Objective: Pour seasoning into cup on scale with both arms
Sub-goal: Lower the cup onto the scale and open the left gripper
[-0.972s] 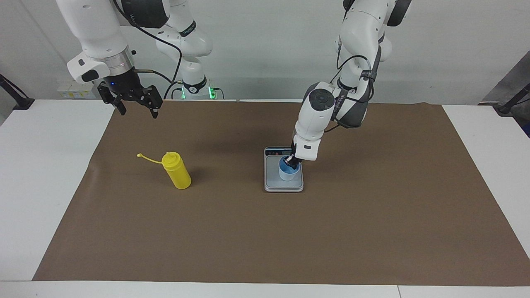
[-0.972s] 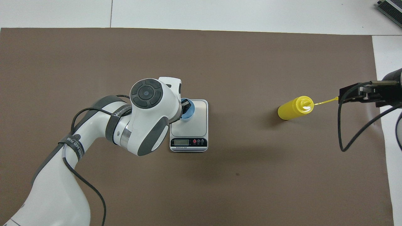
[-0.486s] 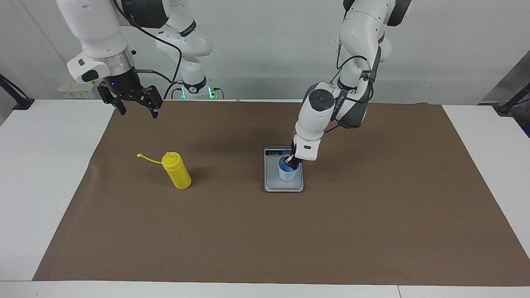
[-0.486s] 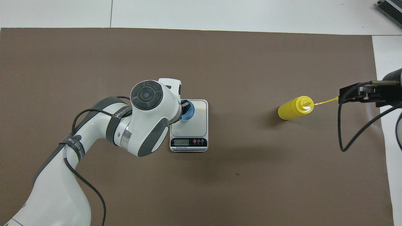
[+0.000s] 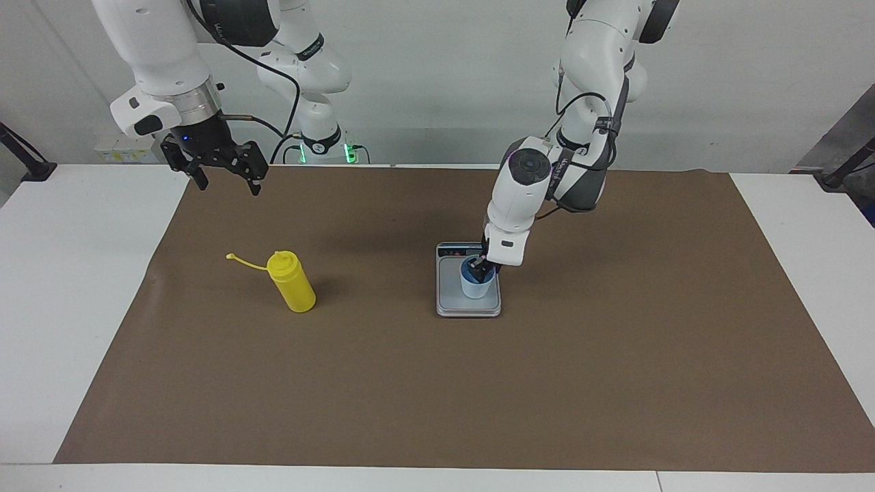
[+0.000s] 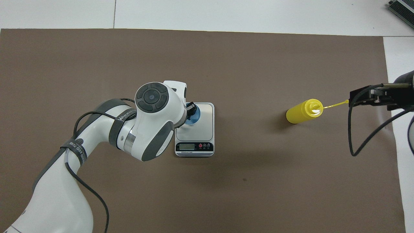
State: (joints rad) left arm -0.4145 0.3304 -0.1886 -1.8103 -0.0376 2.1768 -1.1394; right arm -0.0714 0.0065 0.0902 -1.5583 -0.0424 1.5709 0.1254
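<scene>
Light-blue cup (image 5: 475, 285) on kitchen scale (image 5: 451, 309); left gripper (image 5: 481, 266) at its rim, jaws unreadable; right gripper (image 5: 224, 176) raised, jaws apart.

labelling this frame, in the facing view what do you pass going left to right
right gripper, raised and open → yellow plastic squeeze bottle → flat silver-grey kitchen scale bearing the light-blue plastic cup, left gripper at its rim

white jointed arms (image 5: 526, 184), dark grey joint covers, black cables, black grippers
</scene>
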